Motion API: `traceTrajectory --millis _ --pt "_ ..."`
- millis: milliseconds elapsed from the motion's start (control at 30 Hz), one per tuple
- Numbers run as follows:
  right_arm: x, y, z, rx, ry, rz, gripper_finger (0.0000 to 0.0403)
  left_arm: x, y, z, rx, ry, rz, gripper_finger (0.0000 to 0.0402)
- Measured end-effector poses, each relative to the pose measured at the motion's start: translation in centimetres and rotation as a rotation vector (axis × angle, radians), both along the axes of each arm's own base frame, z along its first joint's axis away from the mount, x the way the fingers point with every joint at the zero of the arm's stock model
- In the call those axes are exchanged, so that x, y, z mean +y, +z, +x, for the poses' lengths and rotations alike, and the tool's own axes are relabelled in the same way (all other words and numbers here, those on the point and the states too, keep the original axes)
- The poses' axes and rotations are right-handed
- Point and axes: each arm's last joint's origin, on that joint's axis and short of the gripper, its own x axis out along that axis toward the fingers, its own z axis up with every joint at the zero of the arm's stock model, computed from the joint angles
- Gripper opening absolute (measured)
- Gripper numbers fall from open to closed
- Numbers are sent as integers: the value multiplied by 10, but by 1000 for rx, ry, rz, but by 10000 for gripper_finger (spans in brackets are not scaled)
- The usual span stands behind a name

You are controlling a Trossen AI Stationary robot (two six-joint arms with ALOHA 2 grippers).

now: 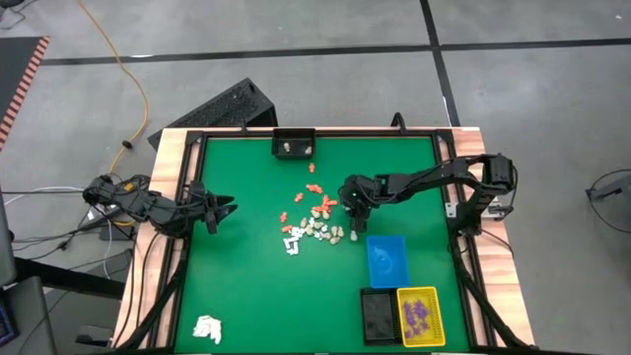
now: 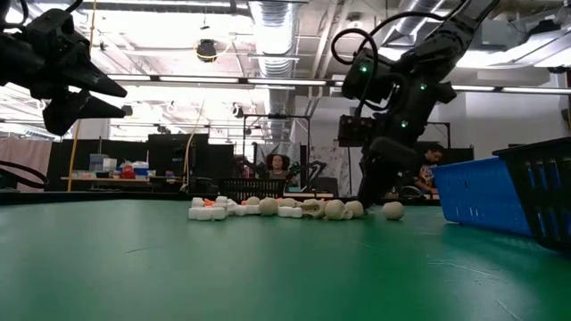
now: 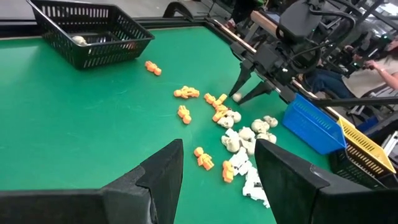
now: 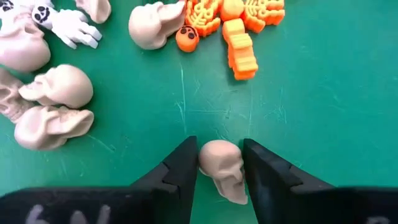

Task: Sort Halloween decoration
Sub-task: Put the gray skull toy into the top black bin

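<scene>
Cream skull (image 4: 222, 169) sits pinched between right gripper (image 4: 219, 163) fingers on the green mat (image 1: 246, 296), right of the decoration pile (image 1: 314, 225). Left gripper (image 1: 225, 209) hovers spread, far left.

R end effector (image 2: 373, 198) down at cream skulls (image 2: 335, 209), green table (image 2: 178, 259).

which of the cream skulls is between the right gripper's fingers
The lone cream skull lying apart from the pile, between the right gripper fingers on the green mat. The other skulls sit clustered farther off, beside the orange pieces.
</scene>
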Motion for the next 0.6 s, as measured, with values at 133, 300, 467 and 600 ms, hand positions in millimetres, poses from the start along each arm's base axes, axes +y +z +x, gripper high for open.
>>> traceTrajectory --millis 133,300,467,600 --pt "0 0 -1 4 -7 4 101 0 0 0 0 0 0 189" --pt "0 1 -1 6 -8 5 68 0 0 0 0 0 0 189" --pt "0 1 -1 6 -12 7 60 0 0 0 0 0 0 189" --pt "0 6 -2 -11 -15 7 58 0 0 0 -1 0 -3 189"
